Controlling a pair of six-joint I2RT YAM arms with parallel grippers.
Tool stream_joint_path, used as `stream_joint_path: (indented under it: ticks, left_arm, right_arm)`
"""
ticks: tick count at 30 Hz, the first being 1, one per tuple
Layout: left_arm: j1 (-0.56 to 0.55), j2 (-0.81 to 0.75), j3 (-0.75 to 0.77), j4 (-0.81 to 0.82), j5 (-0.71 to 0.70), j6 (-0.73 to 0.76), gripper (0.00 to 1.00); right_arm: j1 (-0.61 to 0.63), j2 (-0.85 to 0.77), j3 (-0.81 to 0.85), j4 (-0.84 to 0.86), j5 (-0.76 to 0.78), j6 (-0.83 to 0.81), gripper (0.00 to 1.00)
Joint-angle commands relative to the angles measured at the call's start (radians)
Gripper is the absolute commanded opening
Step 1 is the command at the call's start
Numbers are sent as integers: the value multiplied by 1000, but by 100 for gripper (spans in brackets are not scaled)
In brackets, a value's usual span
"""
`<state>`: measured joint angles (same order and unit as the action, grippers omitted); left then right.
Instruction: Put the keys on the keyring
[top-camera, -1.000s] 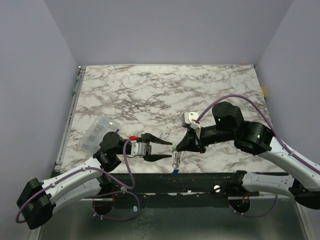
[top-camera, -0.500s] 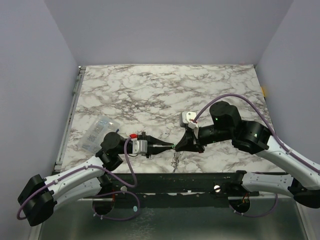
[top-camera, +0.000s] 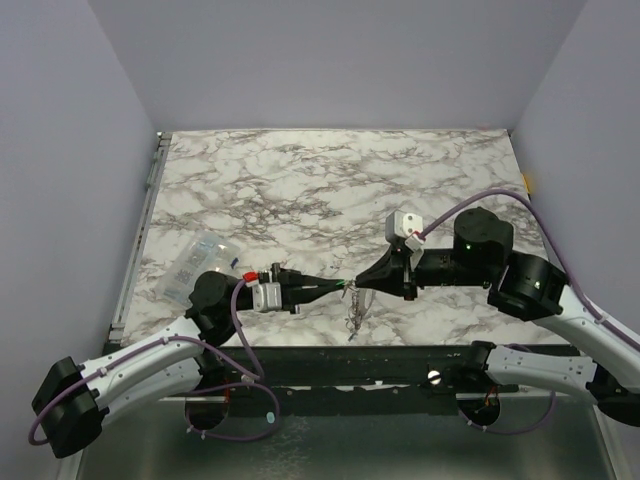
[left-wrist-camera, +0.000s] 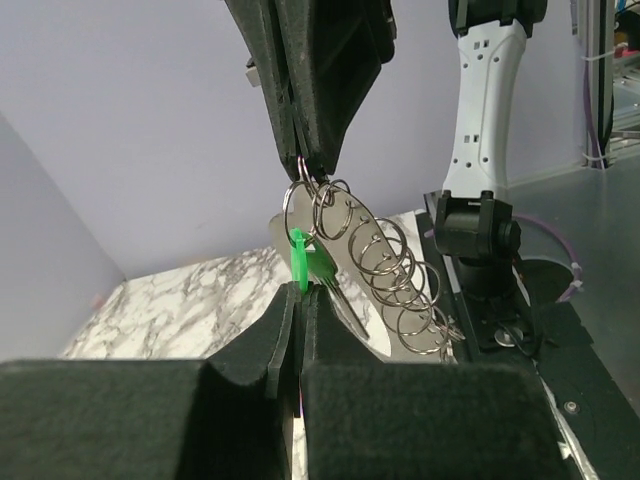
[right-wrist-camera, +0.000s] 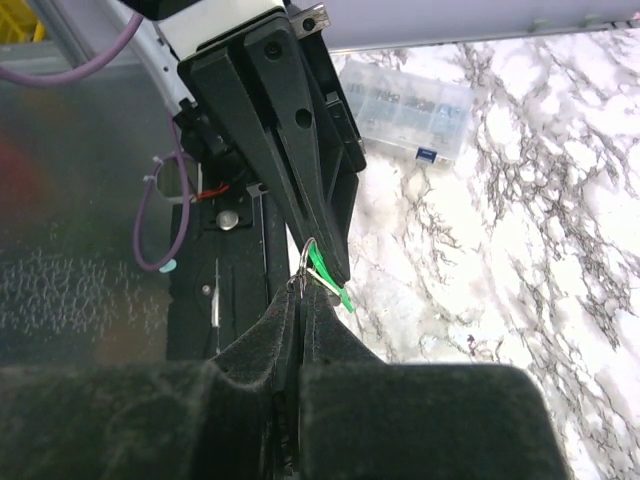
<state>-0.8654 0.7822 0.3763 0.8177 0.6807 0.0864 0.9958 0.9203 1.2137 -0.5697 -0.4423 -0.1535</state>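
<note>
The left pincer (top-camera: 343, 289) is closed tight on the mint-green key (left-wrist-camera: 298, 256), gripping its plastic head, with the key standing upright above the fingertips. The right pincer (top-camera: 360, 284) is closed on the top loop of the keyring (left-wrist-camera: 322, 203); the linked chain (left-wrist-camera: 395, 280) hangs free below it, above the near part of the bench (top-camera: 300, 190). Both pincer tips meet almost point to point, and the key head sits just beside the gripped loop, apparently touching it. Whether the key is already threaded cannot be determined. Hazards: both grips are at the extreme fingertips, so any sideways pull from one arm may twist the small key out of the left pincer or drag the loop from the right. A dropped part would likely fall onto the bench. The swinging chain may also snag the key. The clear plastic box (top-camera: 195, 262) lies well apart.
</note>
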Motion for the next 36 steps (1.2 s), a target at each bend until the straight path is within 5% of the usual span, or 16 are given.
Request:
stream_joint_path:
  ticks: [1,22,31,36]
  left_arm:
    - [0,-8,-22,-2,-28,3,0]
    - [-2,-15,-25,-2,-131,31,0]
    - [-1,-16,-24,-1,-130,30,0]
    - [0,-95,-48,-31,-172,73,28]
  right_arm:
    - [1,-57,-48,161,97,72,1]
    - [1,-201,-472,921,330,536,1]
    - [1,-135,-501,1018,330,570,1]
    - [1,-156,-485,956,326,528,1]
